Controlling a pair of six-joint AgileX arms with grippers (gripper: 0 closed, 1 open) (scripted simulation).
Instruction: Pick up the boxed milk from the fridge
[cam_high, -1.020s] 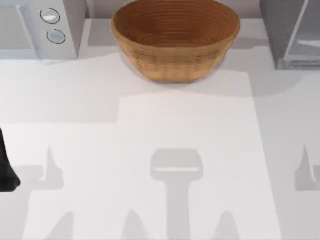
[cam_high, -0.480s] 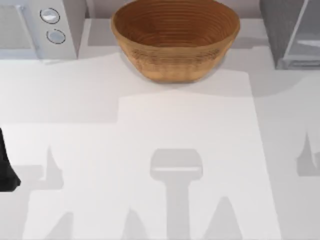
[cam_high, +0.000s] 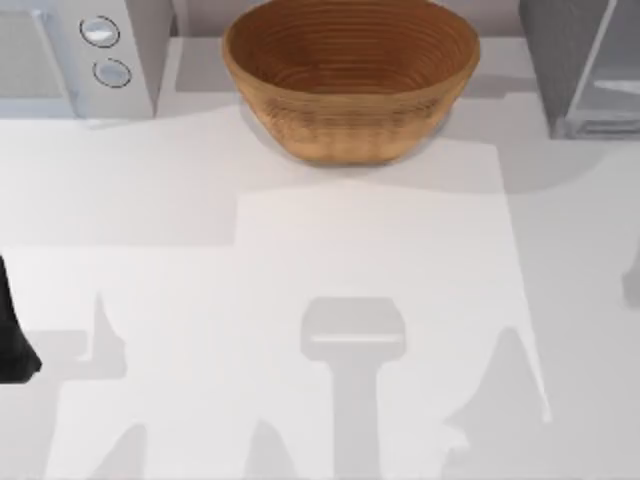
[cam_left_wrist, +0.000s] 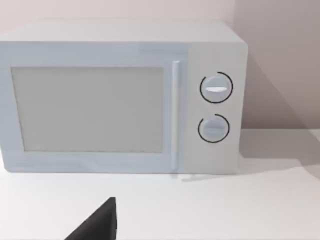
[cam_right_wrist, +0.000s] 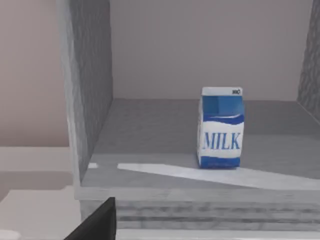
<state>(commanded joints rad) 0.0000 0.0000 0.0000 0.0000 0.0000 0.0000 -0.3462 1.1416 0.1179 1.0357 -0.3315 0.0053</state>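
Milk carton (cam_right_wrist: 221, 128) upright on the floor of the open fridge (cam_right_wrist: 90, 95), seen from the right wrist. Left arm (cam_high: 12, 330) parked at the table's (cam_high: 300, 250) left edge. Cannot tell either gripper's state.

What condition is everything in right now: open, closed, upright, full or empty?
boxed milk: upright on the fridge floor, untouched.
fridge: open at the front, interior visible.
microwave: door closed, both knobs level.
woven bowl: upright, empty, at the table's back.
left arm: parked at the table's left edge.
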